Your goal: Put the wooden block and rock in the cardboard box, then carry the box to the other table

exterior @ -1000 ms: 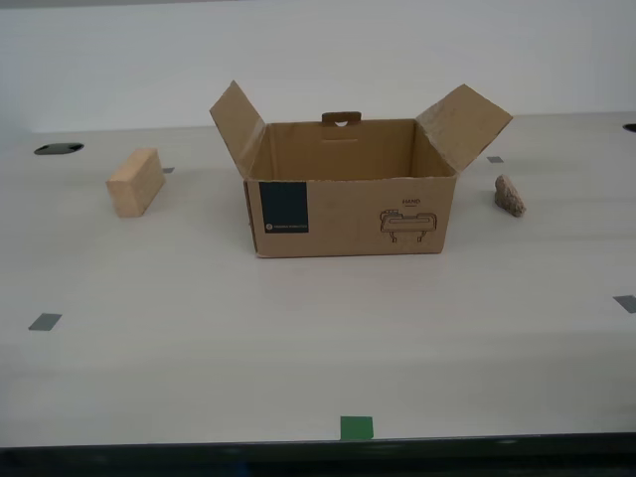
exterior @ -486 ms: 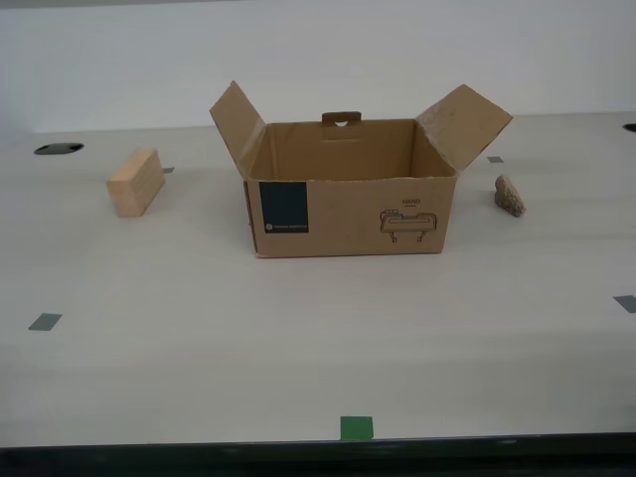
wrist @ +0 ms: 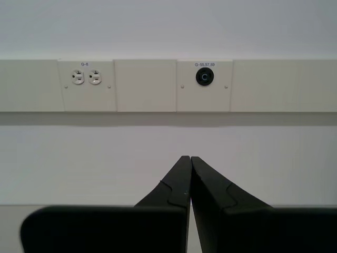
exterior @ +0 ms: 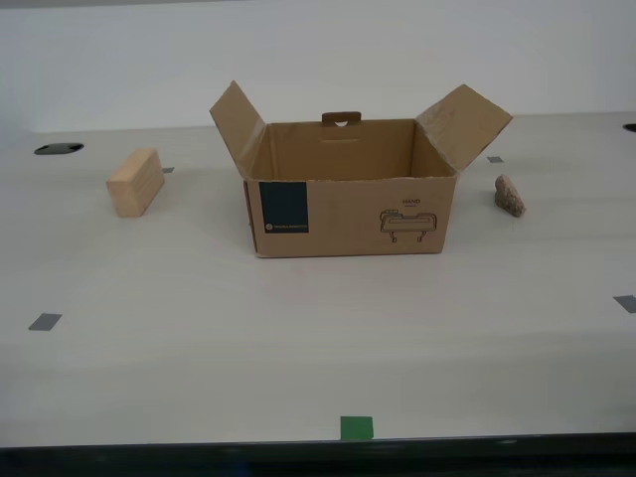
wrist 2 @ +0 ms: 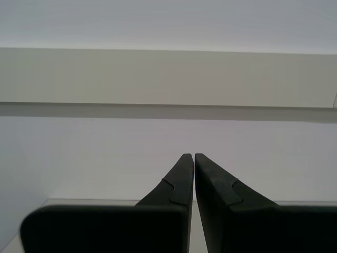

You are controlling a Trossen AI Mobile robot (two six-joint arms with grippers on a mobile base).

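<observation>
Near the table's [exterior: 298, 338] middle, somewhat toward its far edge, sits the cardboard box [exterior: 350, 213], open-topped, both side flaps splayed outward and up, a small handle tab rising from its back wall. Front face carries a dark teal label toward the exterior view's left and a line drawing toward the right. Inside of the box shows only bare cardboard walls.

Wooden block [exterior: 135, 182] rests on the table well apart from the box, toward the exterior view's left, a little nearer the far edge than the box front. Rock [exterior: 509, 196] lies on the table near the box's other side, toward the exterior view's right, apart from it and below the raised flap.

Grey tape squares dot the surface; one green tape piece [exterior: 356, 427] sits at the near edge. A dark oval hole [exterior: 58, 149] marks the far part of the table toward the exterior view's left.

My first pincer [wrist: 187, 158] is closed, tips together, nothing between them, aimed at a wall with a socket panel [wrist: 86, 78]. My second pincer [wrist 2: 190, 156] is likewise closed and empty, facing plain wall. Neither arm appears in the exterior view.
</observation>
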